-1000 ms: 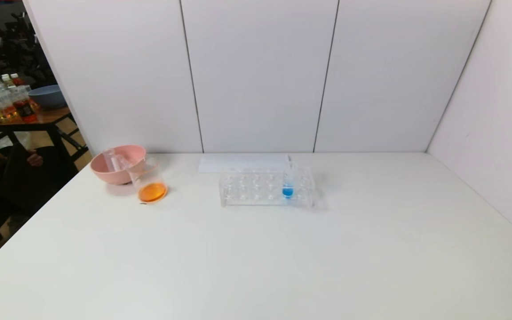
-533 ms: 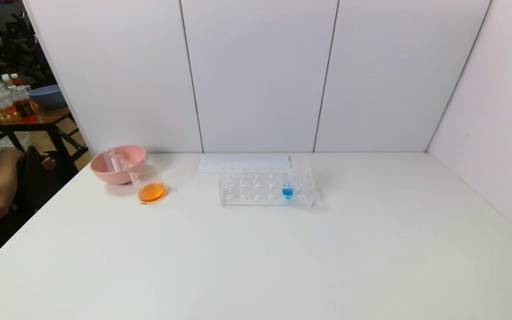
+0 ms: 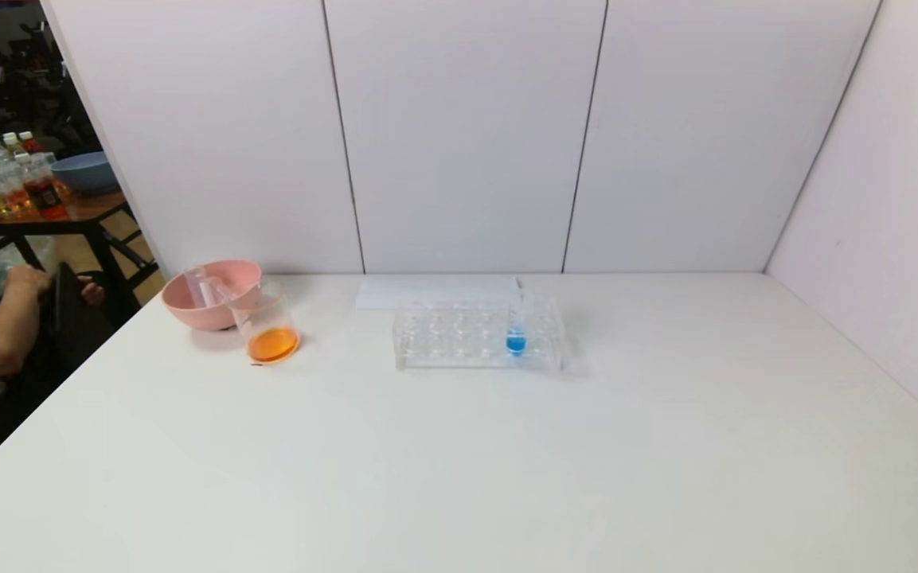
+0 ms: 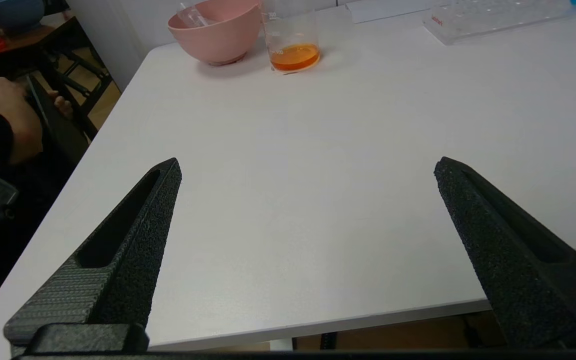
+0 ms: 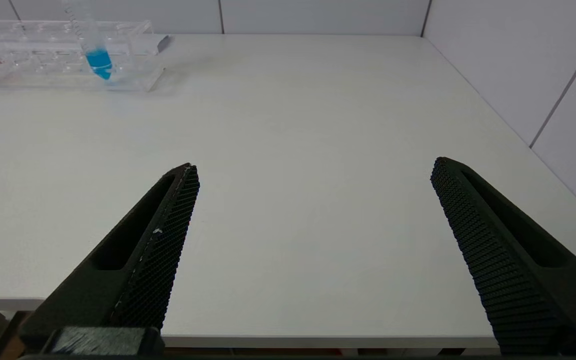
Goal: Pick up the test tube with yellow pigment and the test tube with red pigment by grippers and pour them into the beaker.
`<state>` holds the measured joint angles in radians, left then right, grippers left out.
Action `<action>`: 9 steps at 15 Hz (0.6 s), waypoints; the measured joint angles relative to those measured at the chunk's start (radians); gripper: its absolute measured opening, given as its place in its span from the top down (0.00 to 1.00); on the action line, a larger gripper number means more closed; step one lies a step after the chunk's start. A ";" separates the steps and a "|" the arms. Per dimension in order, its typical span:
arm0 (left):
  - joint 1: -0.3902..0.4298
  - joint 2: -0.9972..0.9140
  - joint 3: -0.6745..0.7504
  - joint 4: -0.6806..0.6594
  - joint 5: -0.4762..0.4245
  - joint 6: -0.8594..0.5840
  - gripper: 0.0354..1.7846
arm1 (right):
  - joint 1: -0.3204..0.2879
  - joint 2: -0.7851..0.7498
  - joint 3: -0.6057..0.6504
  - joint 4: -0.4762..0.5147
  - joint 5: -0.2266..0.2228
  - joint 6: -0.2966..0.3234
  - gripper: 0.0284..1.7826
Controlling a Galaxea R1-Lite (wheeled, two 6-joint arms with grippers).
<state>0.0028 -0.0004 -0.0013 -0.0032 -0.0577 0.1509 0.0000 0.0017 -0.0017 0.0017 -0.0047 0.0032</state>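
Note:
The beaker [image 3: 266, 325] stands at the back left of the table next to the pink bowl and holds orange liquid; it also shows in the left wrist view [image 4: 292, 40]. No tube with yellow or red at its lower end is in view. Clear, colourless tubes [image 3: 205, 288] lean inside the pink bowl. My left gripper [image 4: 307, 165] is open and empty over the table's near edge, far from the beaker. My right gripper [image 5: 313, 165] is open and empty over the near edge on the right side. Neither gripper shows in the head view.
The pink bowl [image 3: 188, 306] sits at the table's back left corner. A clear tube rack [image 3: 459, 338] at the back centre holds a blue-bottomed tube [image 3: 516, 334]. A flat white sheet [image 3: 427, 291] lies behind the rack. A person's arm [image 3: 5, 318] is beyond the table's left edge.
Nothing on the table has moved. The person's arm beyond the left edge has shifted.

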 joint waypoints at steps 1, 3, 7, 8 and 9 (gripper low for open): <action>0.000 0.000 0.001 0.000 0.001 -0.001 0.01 | 0.000 0.000 0.000 0.000 0.000 0.000 0.05; 0.000 0.000 0.001 0.000 0.001 -0.003 0.01 | 0.000 0.000 0.000 0.000 0.000 0.000 0.05; 0.000 0.000 0.001 -0.001 0.003 -0.005 0.01 | 0.000 0.000 0.000 -0.001 0.000 -0.012 0.05; 0.000 0.000 0.001 -0.001 0.003 -0.005 0.01 | 0.000 0.000 0.000 -0.001 0.000 -0.014 0.05; 0.000 0.000 0.001 -0.001 0.003 -0.005 0.01 | 0.001 0.000 0.000 0.000 0.000 -0.014 0.05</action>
<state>0.0028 0.0000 0.0000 -0.0043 -0.0547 0.1462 0.0009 0.0017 -0.0017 0.0013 -0.0047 -0.0104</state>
